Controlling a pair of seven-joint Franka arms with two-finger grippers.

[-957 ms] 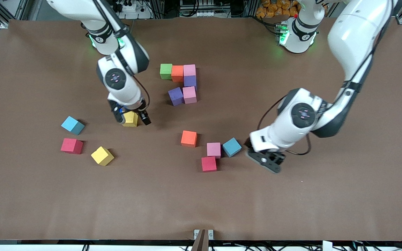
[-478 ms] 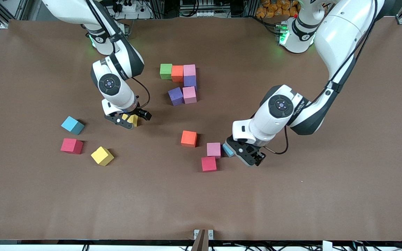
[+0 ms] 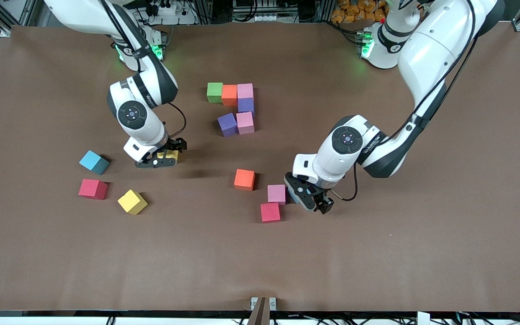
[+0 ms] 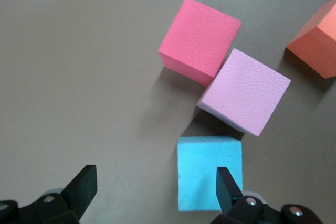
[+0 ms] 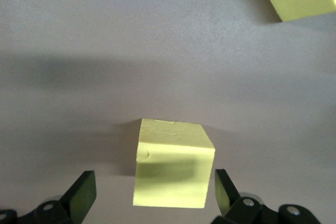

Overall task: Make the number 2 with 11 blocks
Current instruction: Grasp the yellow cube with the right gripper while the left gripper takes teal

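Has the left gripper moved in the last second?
Yes. The left gripper has slid toward the pink block and now hangs open over the blue block beside it.

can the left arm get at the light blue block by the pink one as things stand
Probably yes: the left end effector is open over the light blue block, but off-centre, one finger above it; the pink block sits close.

We see both arms bent low over desk. Left tool (image 3: 310, 198) points down, fingers (image 4: 227, 187) spread wide, nothing gripped. Right tool (image 3: 160, 158) likewise points down, fingers (image 5: 223, 184) spread wide, nothing gripped. Wrists tilt toward front camera.
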